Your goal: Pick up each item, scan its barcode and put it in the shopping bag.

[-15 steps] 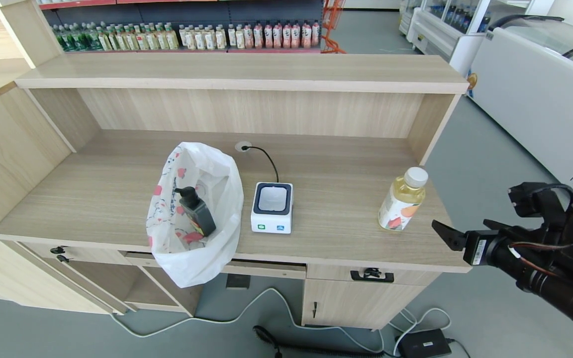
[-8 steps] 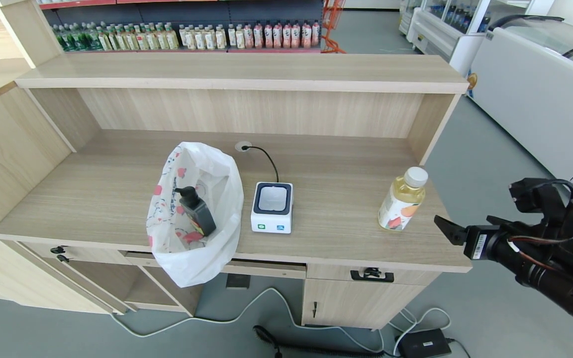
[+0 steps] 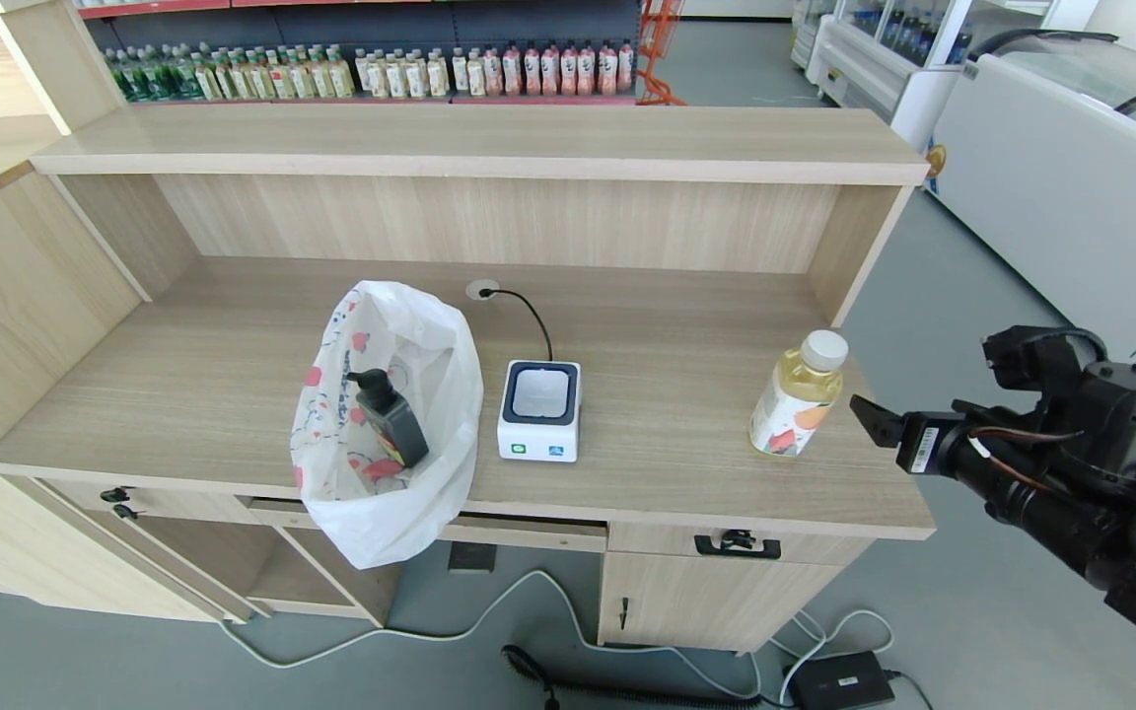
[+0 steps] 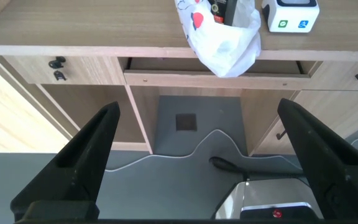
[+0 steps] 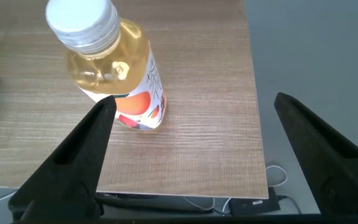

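A bottle of yellow drink with a white cap stands upright near the counter's right edge. My right gripper hovers open just to its right, level with the label and apart from it. In the right wrist view the bottle lies ahead of the open right gripper, slightly off its centre line. The white scanner sits mid-counter. The white patterned shopping bag stands beside it, with a dark pump bottle inside. My left gripper is open below the counter front, facing the bag.
The wooden counter has a raised back wall and side walls. A black cable runs from the scanner to a hole. A drawer under the bag is slightly pulled out. Freezers stand to the right, and cables lie on the floor.
My right arm has moved in toward the bottle, ending closer to its side. The bottle, scanner and bag have not moved.
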You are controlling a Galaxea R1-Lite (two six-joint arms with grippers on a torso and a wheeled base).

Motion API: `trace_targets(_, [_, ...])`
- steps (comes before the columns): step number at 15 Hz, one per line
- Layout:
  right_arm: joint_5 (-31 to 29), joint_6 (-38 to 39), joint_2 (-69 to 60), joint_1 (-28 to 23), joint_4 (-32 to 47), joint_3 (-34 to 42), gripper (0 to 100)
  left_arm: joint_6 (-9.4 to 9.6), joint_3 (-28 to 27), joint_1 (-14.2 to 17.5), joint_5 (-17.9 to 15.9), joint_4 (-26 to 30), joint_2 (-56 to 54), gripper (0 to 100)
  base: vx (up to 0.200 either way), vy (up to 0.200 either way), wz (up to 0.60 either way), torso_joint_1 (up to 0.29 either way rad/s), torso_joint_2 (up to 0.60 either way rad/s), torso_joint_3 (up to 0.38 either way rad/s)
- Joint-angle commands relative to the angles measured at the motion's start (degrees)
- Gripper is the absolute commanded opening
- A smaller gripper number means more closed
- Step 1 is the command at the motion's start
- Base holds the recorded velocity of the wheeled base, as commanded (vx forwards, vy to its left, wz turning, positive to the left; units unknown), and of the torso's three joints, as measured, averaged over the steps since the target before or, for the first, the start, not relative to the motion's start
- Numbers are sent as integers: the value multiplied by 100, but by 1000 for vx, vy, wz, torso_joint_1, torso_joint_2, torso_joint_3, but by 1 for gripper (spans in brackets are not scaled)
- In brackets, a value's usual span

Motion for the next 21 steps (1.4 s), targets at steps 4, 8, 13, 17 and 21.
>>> trace_targets(4, [44,59,703,150,-369,-205,100,-1,0,0,-1,-6,1,100,0,0,0,0,0,0])
trace_targets(8, [264,41,720,264,-378,-213,100,-1,0,0,-1,3,1,100,0,0,0,0,0,0])
trace_targets(13, [273,-117,1054,369,-343,-556,100,-1,0,0,-1,3,1,100,0,0,0,0,0,0])
trace_targets(17, [238,-187,1406,527,-316,-952,100,-1,0,0,-1,-6,1,100,0,0,0,0,0,0])
trace_targets(21, [238,-249,1713,580,-316,-1233,100,-1,0,0,-1,-6,1,100,0,0,0,0,0,0])
